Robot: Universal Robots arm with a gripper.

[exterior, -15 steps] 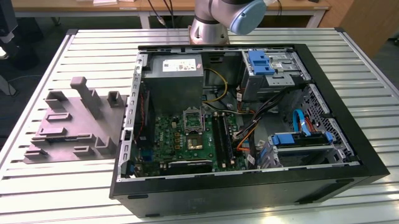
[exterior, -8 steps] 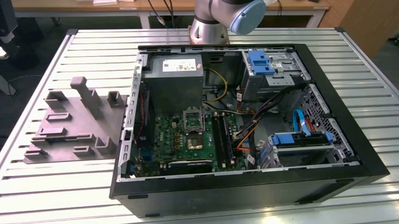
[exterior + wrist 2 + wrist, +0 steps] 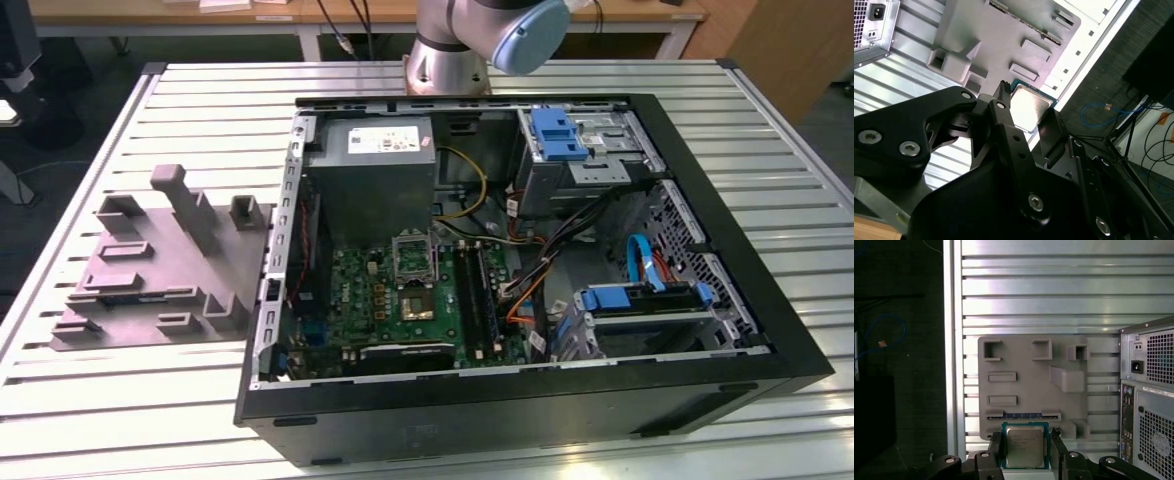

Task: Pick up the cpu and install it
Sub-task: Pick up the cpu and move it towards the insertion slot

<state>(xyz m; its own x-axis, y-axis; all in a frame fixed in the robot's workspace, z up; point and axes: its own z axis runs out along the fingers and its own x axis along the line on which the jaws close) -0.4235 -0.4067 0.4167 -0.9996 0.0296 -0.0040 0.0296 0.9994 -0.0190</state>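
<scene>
A slatted metal desk carries an open black computer case, lying on its side with its green motherboard exposed inside. The arm rises from the desk just behind the case in the exterior view. Beside the case, on the exterior view's left of it, lies a moulded grey holder with raised blocks and shallow pockets, flat on the desk and apart from the case wall. In both wrist views the black claw hangs outside the case, over the holder's side of the desk, with the case's rear panel near by. Its two fingers are closed on opposite edges of the cpu, which sits between them with its silvery top showing. The cpu appears against the holder's edge, well apart from the motherboard; it is lifted clear of the holder.
</scene>
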